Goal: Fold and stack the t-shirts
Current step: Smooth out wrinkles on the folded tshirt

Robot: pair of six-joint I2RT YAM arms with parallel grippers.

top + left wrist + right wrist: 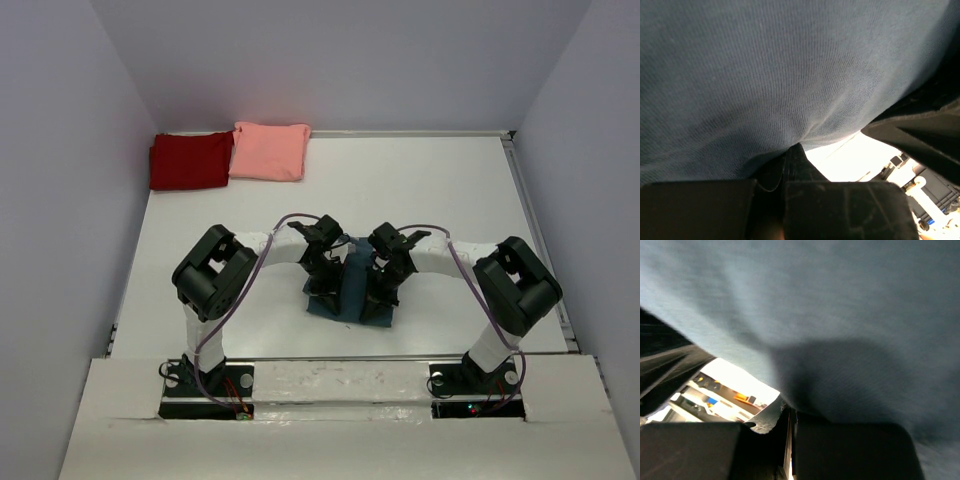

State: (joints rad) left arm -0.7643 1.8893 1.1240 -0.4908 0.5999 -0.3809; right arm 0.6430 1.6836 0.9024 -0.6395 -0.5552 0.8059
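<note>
Our left hand [322, 268] and right hand [387, 272] are both clenched on the dark teal t-shirt [352, 292], which sits bunched between them near the front middle of the worktop [440, 190]. Both wrist views show cloth puckering into the pinch. We judge this to be a fold in progress. To do it well, both hands should travel together at one height, so the lifted edge lands square on the layer beneath and no slack drags. Open room lies behind and to the right, and the worktop's right rim is well apart. The folded dark red t-shirt [190, 160] and salmon-pink t-shirt [270, 151] lie touching in the far left corner, probably where the stack goes.
</note>
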